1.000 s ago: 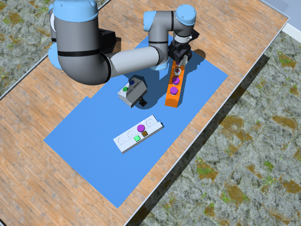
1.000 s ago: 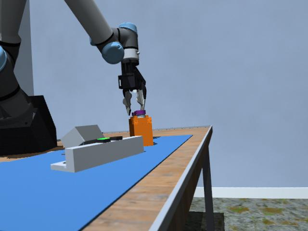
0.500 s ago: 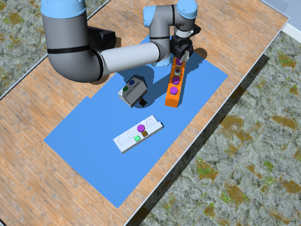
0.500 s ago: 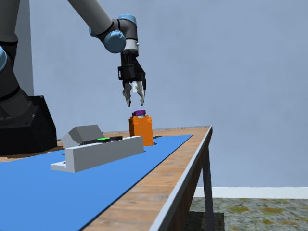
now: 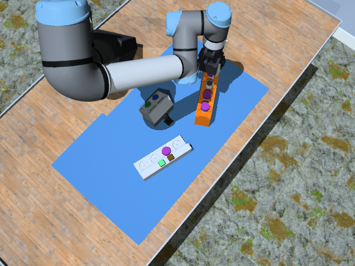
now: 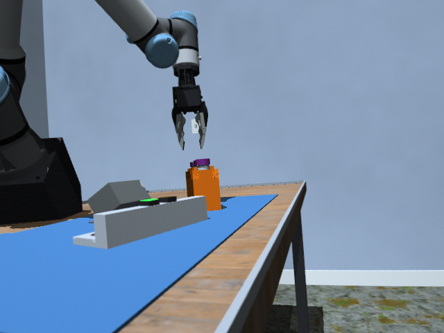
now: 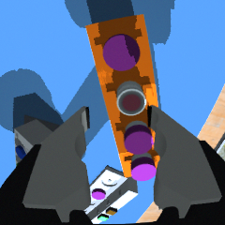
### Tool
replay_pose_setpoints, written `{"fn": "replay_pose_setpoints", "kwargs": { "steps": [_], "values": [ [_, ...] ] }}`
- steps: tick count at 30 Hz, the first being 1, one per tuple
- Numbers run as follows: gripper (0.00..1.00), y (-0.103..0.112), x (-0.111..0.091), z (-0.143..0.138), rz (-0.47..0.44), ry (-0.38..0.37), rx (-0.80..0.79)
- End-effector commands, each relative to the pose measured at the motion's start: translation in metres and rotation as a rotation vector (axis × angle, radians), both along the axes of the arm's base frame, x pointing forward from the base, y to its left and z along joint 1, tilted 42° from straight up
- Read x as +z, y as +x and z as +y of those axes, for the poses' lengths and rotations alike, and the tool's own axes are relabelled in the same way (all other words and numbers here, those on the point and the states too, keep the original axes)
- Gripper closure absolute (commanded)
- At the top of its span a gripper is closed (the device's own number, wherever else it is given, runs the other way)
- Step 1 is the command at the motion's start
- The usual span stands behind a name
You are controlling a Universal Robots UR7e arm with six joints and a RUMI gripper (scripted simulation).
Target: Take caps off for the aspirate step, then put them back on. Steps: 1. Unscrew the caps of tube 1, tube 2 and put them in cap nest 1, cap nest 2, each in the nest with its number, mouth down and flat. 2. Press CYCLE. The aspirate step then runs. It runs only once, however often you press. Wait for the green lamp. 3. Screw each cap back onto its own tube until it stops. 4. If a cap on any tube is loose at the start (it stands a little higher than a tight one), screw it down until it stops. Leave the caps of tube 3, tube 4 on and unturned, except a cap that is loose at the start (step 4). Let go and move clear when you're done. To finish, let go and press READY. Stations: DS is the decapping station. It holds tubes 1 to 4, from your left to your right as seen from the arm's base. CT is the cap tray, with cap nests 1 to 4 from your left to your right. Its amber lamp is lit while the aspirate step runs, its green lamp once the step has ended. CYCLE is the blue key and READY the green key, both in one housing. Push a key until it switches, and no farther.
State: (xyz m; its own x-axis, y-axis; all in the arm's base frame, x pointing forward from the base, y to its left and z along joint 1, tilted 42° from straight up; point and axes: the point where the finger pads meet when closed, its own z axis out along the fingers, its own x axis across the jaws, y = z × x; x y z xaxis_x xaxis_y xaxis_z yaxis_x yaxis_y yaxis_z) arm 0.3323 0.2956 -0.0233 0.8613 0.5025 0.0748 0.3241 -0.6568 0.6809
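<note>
The arm (image 5: 146,71) (image 6: 130,17) is reaching out from its base over the worktop (image 5: 286,37) (image 6: 229,283), its forearm slanting down and its wrist bending so the tool (image 5: 215,73) (image 6: 192,148) (image 7: 118,108) is pointing downward above the orange decapping station (image 5: 202,120) (image 6: 207,193) (image 7: 95,47). The tool's two fingers are standing apart, pinching nothing, their tips hanging clear above the caps. Tube 1's cap (image 5: 210,75) (image 7: 121,52) is sitting on its tube, while tube 2 (image 5: 209,83) (image 7: 131,102) is standing uncapped beside it. Tube 2's cap (image 5: 166,151) (image 7: 98,193) is resting in cap nest 2 of the white tray (image 5: 148,175) (image 6: 154,222) (image 7: 127,194). Tubes 3 and 4 are wearing their caps. The green lamp (image 5: 161,162) (image 6: 149,200) (image 7: 103,217) is glowing.

Gripper (image 5: 214,73) (image 6: 192,148) (image 7: 118,108) now higher above the orange decapping station (image 5: 202,121) (image 6: 207,189) (image 7: 117,25), farther from its caps.
</note>
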Motion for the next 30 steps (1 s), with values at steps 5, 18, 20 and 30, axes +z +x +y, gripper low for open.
{"fn": "replay_pose_setpoints", "kwargs": {
  "steps": [5, 18, 20, 30],
  "values": [
    [0.71, 0.006, 0.025, -0.030, 0.232, -0.141, 0.307],
    [0.71, 0.015, 0.052, -0.061, 0.466, -0.307, 0.618],
    [0.71, 0.015, 0.052, -0.061, 0.466, -0.307, 0.618],
    [0.71, 0.026, 0.089, -0.104, 0.548, -0.365, 0.727]
  ]
}}
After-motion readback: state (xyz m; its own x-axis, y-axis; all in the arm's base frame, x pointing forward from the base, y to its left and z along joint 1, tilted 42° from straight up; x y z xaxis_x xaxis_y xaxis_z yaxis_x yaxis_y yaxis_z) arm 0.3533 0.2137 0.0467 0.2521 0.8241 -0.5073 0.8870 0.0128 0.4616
